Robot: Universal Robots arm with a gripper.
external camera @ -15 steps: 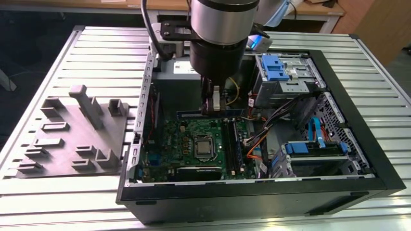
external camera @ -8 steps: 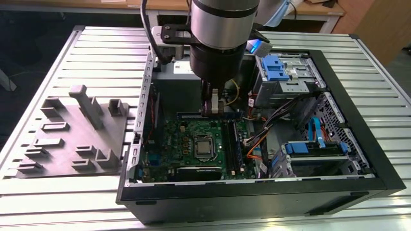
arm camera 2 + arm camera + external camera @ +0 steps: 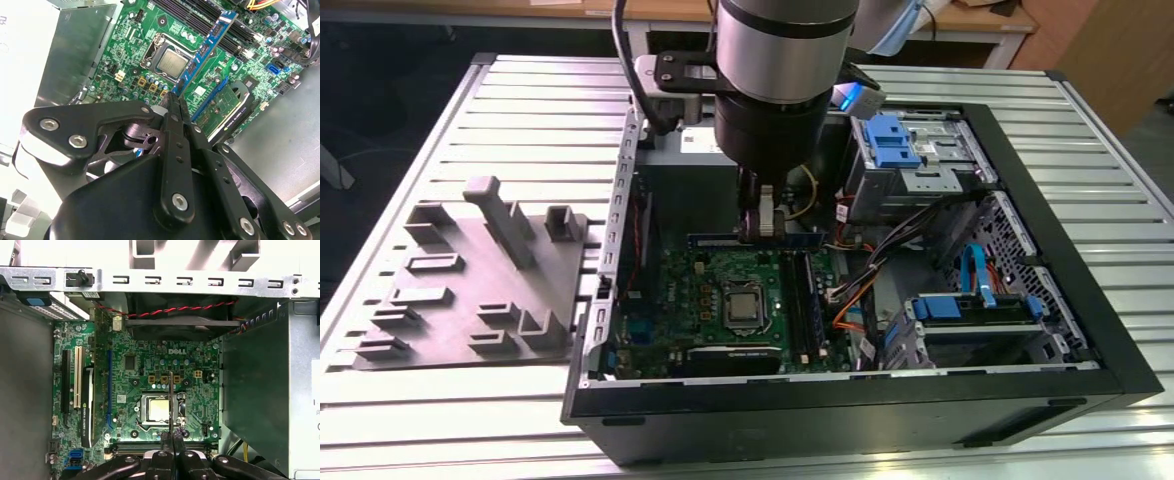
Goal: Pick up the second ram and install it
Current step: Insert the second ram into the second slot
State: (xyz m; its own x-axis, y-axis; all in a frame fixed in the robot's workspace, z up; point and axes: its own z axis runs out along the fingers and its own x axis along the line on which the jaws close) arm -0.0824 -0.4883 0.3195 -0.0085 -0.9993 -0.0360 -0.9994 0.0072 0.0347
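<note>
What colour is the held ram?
The second ram is blue with dark chips, best seen in the second wrist view.

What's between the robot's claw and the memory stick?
Nothing. In the second wrist view the gripper pinches the second ram directly, holding it over the green board.

Bright even light, soft shadows

An open black computer case (image 3: 854, 400) stood on the ribbed metal table (image 3: 520, 100), its green circuit board (image 3: 670, 300) bared, with a square silver processor (image 3: 744, 306) near the middle. A grey plastic tray with upright ribs (image 3: 467, 300) lay just beside the case, on the exterior view's left.
</note>
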